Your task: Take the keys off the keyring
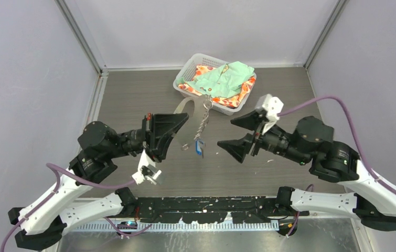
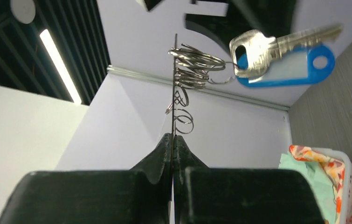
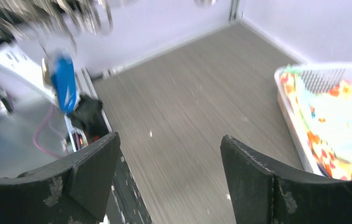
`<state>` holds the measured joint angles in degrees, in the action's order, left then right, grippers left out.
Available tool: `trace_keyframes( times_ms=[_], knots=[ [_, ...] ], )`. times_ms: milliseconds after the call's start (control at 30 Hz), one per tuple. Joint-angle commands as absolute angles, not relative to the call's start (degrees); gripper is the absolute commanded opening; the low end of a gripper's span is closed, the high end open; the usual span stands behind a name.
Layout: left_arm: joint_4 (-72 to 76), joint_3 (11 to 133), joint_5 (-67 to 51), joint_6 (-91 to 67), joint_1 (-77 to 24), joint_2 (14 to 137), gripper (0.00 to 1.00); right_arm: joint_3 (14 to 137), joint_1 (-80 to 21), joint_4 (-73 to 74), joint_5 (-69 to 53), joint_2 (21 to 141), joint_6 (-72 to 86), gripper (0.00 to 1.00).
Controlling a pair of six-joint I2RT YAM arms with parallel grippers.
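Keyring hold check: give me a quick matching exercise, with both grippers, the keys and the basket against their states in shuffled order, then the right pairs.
1. left gripper
2. right gripper
3. keys
4. basket

A. open, holding nothing
B. attached to the keyring, one with a blue tag
C. holds cloths
D. shut on the keyring

Pairs: 1-D, 2-A, 3-B, 4-C

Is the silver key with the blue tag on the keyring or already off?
On: the key hangs from the keyring, pinched in the left end effector.
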<state>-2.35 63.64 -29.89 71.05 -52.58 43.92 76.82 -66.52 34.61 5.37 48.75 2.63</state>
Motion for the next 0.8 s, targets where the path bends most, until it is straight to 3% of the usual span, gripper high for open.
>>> trace_keyframes(
  times_ms=[0,233,533,767],
  knots=[
    [-15.6,64.6,-27.3,85.8,-55.5,45.0,0.00,75.9,-66.5,16.8,4.9,45.8,7.0,0.86],
    [-16.4,62.7,-17.4,98.5,-61.4,44.5,0.00,76.3,-66.5,17.1,-0.9,47.1,13.8,0.93],
    [-12.0,59.6,-12.9,106.7,-64.9,45.1,0.00,81.6,-65.8,28.2,12.6,51.5,21.0,0.98],
    [-12.1,59.1,-12.2,108.1,-65.1,44.8,0.00,83.2,-60.1,32.7,10.4,52.1,25.3,1.00]
  ],
)
